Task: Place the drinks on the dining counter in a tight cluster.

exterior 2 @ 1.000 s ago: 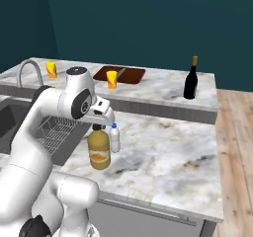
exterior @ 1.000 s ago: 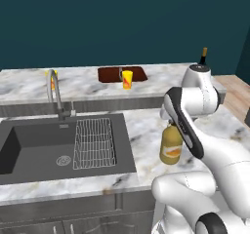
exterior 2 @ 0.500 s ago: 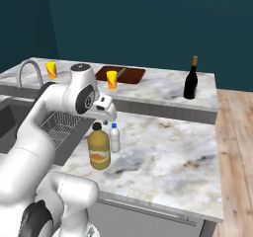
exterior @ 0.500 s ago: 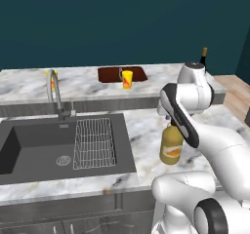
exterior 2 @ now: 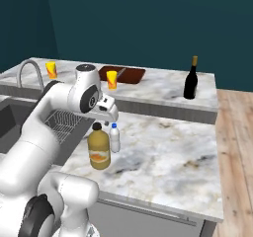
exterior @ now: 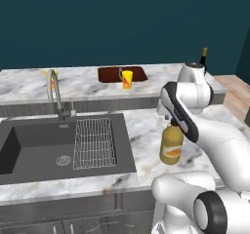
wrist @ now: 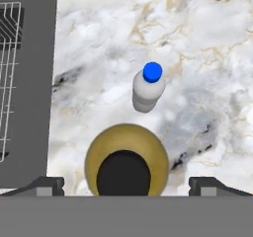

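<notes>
Sink basin [exterior: 34, 145] and its wire rack [exterior: 94, 143] fill the left of the lower marble worktop [exterior 2: 168, 157], which runs open and bare to its right edge. Near the sink's rim stands the amber bottle [exterior 2: 99, 147], with the water bottle [exterior 2: 114, 138] just beside it on the far side. The gripper [wrist: 126, 184] hangs directly above the amber bottle's black cap [wrist: 123, 174] (seen from the hand, the fingertips [wrist: 49, 185] stand wide apart on either side, touching nothing), jaws fully spread and empty. Behind, the raised dining counter [exterior 2: 158, 85] carries a yellow cup [exterior 2: 51, 69] at its left, a brown tray [exterior 2: 129, 74] with a second cup [exterior 2: 112, 79] mid-way, and the wine bottle [exterior 2: 190, 79] toward its right end, well apart from the other two drinks. A teal wall closes the room behind.
</notes>
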Robot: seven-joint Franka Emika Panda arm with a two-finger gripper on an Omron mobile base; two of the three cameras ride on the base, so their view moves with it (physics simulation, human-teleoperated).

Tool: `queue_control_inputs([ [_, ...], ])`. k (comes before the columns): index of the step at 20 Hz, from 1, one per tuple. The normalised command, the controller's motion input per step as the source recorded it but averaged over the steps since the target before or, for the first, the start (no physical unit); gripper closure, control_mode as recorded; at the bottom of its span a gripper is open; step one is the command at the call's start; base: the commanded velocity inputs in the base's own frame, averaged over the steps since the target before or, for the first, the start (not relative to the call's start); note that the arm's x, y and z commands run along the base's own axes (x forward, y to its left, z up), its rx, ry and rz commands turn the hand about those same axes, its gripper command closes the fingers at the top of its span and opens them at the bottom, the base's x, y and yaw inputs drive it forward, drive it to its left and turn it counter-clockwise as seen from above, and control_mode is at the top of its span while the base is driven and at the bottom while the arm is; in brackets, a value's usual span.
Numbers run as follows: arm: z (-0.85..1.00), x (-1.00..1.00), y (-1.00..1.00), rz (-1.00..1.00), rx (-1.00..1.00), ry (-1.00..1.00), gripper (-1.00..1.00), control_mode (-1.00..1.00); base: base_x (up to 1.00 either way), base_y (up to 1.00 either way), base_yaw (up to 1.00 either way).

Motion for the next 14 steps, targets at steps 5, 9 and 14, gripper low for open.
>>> queue_control_inputs([
  [5,-0.02,-0.33,-0.07,0.00,0.08,0.00,-1.00,-1.00,0.00,0.00,0.00],
  [9,-0.10,0.33,0.02,-0.01,0.00,0.00,-1.00,-1.00,0.00,0.00,0.00],
  [14,-0.02,0.32,0.05,-0.03,0.00,0.00,-1.00,-1.00,0.00,0.00,0.00],
])
